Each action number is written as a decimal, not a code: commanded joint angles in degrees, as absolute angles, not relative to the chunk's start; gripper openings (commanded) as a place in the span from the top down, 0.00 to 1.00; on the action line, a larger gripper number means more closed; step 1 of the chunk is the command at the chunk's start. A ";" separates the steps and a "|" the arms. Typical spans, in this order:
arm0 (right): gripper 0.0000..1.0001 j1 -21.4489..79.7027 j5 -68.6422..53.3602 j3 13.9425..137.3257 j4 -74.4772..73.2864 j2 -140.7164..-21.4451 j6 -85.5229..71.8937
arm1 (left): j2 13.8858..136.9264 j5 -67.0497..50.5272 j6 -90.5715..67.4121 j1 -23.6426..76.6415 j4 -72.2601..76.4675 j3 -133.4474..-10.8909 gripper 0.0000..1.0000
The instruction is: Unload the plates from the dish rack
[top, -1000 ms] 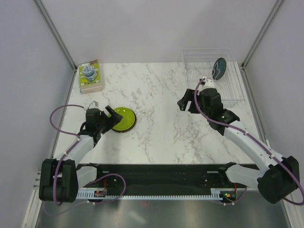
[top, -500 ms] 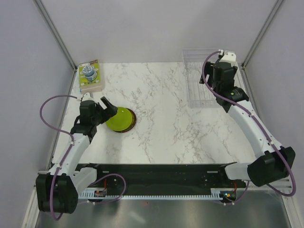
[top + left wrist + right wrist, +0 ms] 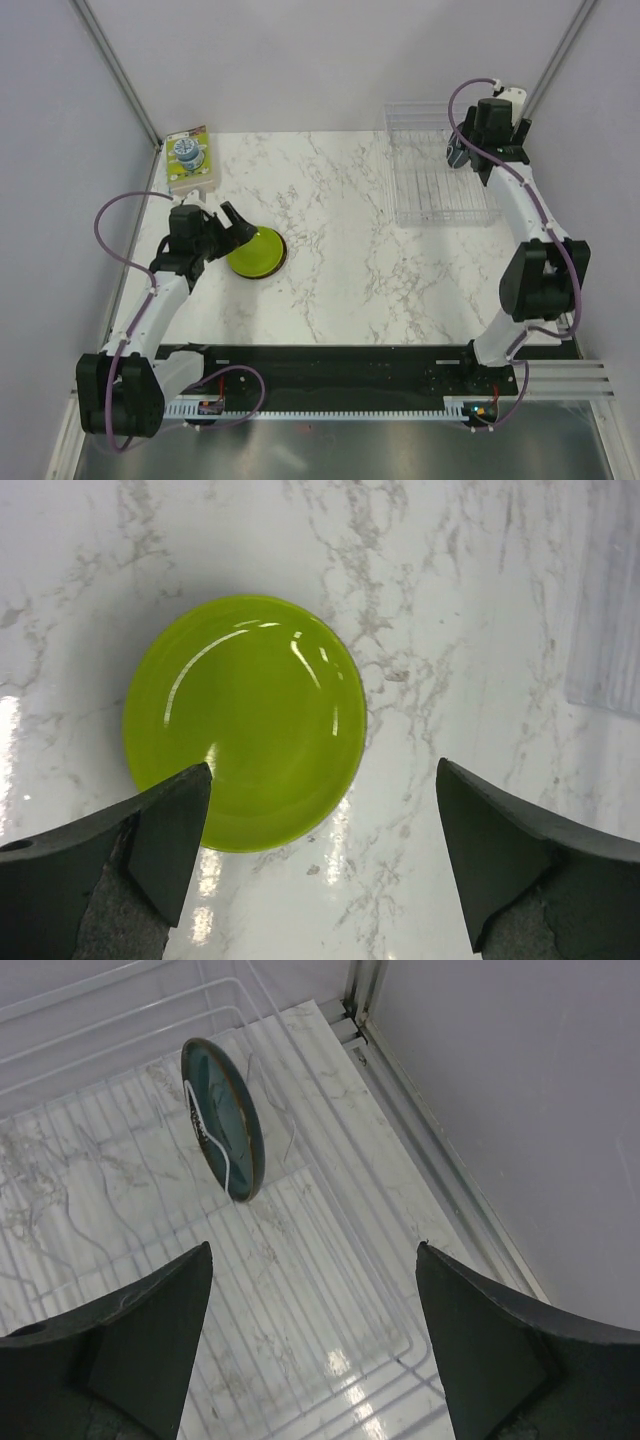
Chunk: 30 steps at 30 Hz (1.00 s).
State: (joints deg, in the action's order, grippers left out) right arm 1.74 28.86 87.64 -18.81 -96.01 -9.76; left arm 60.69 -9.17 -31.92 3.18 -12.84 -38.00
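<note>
left gripper (image 3: 322, 780) is wide open, holding nothing, hovering over the table (image 3: 480, 600). the lime green plate (image 3: 245, 720) lies flat just below and ahead of it, nearer the left finger, and neither finger touches it. right gripper (image 3: 312, 1260) is spread open too and empty, looking down into the clear dish rack (image 3: 330, 1290). the teal plate (image 3: 222, 1120) stands on edge in the slats, ahead of the fingers and apart from them. a small box (image 3: 190, 160) sits further out past the left gripper
</note>
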 commanded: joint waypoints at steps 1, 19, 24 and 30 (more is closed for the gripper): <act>0.12 -2.19 25.58 97.28 -16.35 -106.06 -8.53 | 60.99 -21.43 -31.11 3.16 -4.58 -41.22 0.00; 0.46 -3.43 21.35 126.47 -17.84 -136.23 -0.44 | 71.71 -25.31 -30.24 3.34 2.72 -44.21 0.00; 0.52 -3.43 22.33 126.91 -17.75 -137.46 2.81 | 72.95 -25.58 -30.23 3.34 3.60 -44.30 0.00; 0.55 -3.69 22.41 126.48 -17.93 -138.16 4.04 | 73.83 -25.84 -30.32 3.34 4.13 -44.30 0.00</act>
State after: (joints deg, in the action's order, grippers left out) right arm -3.33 21.47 124.33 -18.48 -137.12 2.20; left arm 73.21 -24.18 -31.92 3.29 1.28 -42.28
